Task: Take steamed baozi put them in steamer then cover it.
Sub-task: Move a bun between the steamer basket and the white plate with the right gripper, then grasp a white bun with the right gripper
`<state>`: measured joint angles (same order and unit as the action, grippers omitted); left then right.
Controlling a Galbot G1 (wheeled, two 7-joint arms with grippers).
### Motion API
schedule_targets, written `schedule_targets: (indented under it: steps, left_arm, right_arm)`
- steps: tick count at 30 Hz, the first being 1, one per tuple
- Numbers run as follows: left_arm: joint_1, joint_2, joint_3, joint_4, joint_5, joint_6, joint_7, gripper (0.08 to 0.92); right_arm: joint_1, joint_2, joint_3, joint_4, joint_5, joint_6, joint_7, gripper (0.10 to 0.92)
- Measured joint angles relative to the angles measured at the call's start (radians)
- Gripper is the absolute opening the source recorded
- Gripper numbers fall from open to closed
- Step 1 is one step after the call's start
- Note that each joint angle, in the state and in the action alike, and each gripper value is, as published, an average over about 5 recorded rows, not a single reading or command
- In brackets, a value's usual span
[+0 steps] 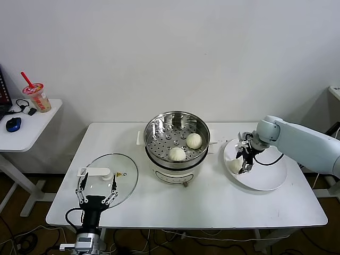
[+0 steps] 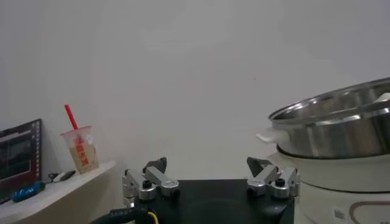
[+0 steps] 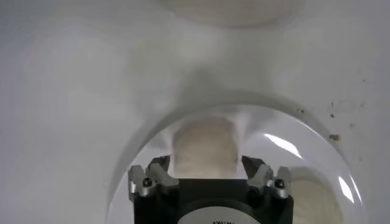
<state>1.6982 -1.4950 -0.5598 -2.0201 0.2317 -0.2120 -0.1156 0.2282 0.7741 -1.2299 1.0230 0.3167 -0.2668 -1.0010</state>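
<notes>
Your right gripper (image 3: pixel 207 173) stands with its jaws spread wide, a steamed baozi (image 3: pixel 205 146) lying squarely between them on the white plate (image 1: pixel 271 178), not yet clamped. Round, it has no long axis to match. The steamer (image 1: pixel 176 139), holding two buns, sits toward your left. Your left gripper (image 1: pixel 97 187) waits open above the glass lid (image 1: pixel 125 175).

Steamer (image 1: pixel 177 139) top is uncovered, straight drop in from above; two baozi (image 1: pixel 186 147) take the right and front of the tray, back-left holes are bare. Glass lid (image 1: pixel 109 179) lies flat on the table's left, my left gripper (image 1: pixel 97 192) spread wide just over its near edge. My right gripper (image 1: pixel 245 160) is down on the plate (image 1: pixel 268 178), fingers splayed either side of a bun (image 3: pixel 204 149). Bare tabletop between steamer and plate.
</notes>
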Motion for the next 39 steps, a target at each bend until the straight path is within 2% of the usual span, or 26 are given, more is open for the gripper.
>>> schedule_targets:
  steps: [10,18,28,39]
  left_arm:
    - [-0.002,0.001,0.013,-0.006,0.003,0.005,-0.001,0.823]
    - [0.0,0.003,0.019,-0.01,0.006,0.008,-0.004,0.823]
    - [-0.008,0.005,0.035,-0.01,0.005,0.01,-0.016,0.823]
    - [-0.015,0.021,0.073,-0.026,0.019,0.025,-0.045,0.823]
  right_arm:
    - [0.083,-0.058,-0.046,0.067,0.039,0.007,-0.02,0.823]
    - [0.345,-0.072,-0.194,0.112,0.135,0.053,-0.062,0.823]
    - [0.628,-0.016,-0.301,0.221,0.298,0.056,-0.076,0.823]
    - [0.666,0.121,-0.301,0.317,0.408,0.005,-0.055,0.823]
